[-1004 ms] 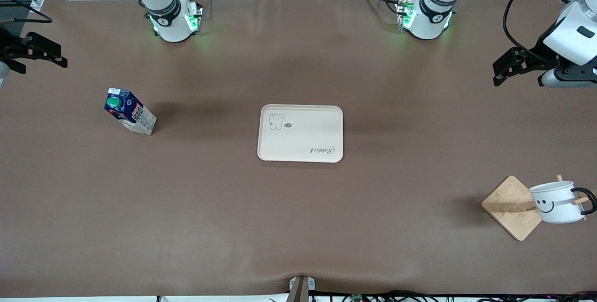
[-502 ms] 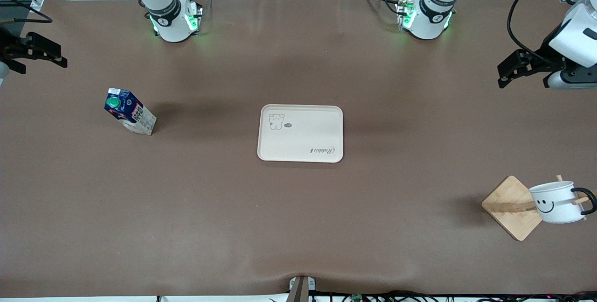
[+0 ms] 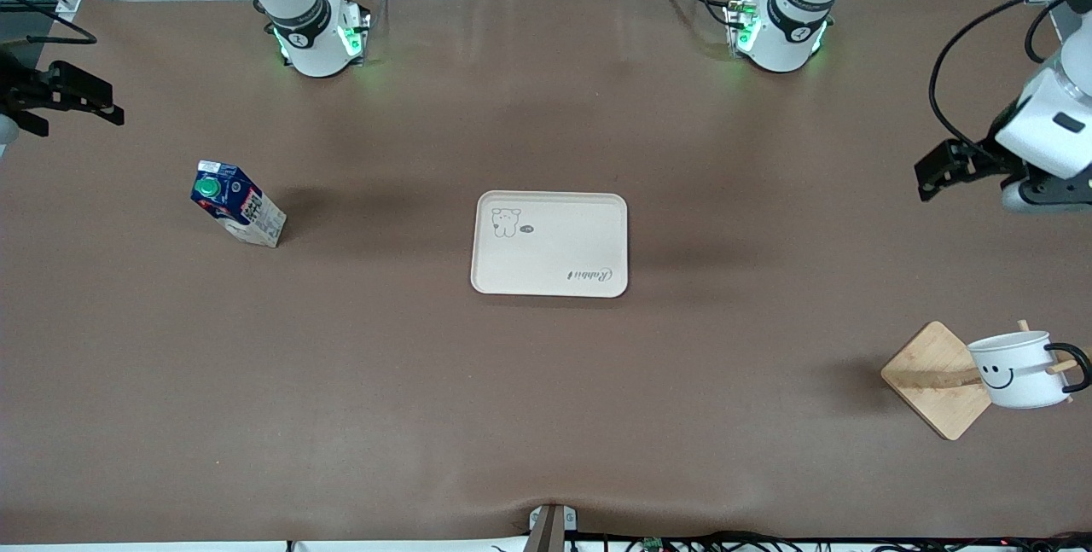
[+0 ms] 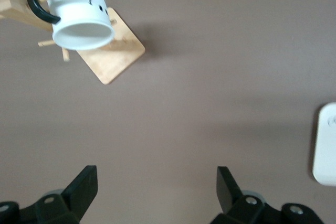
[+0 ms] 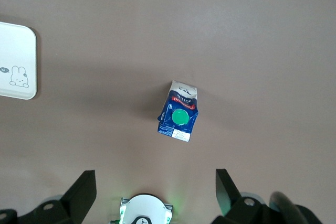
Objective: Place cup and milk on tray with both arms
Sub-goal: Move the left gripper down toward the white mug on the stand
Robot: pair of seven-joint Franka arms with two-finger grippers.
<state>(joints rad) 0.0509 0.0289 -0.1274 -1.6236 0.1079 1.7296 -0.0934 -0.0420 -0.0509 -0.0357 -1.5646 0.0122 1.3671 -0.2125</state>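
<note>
You have the tray lying flat in the middle of the tabletop, with nothing on it. The milk stands upright toward the right arm's end of the tabletop, well apart from the tray and about as far from the front camera as the tray's far edge. The cup hangs tilted by its handle on a peg of the wooden stand at the left arm's end, nearer the front camera than the tray. Your left tool hovers over bare tabletop at that same end, well apart from the cup, fingers spread wide and grasping nothing. Your right tool hovers at the right arm's end, above the tabletop edge, its fingers likewise released, with the milk seen below it in the right wrist view
</note>
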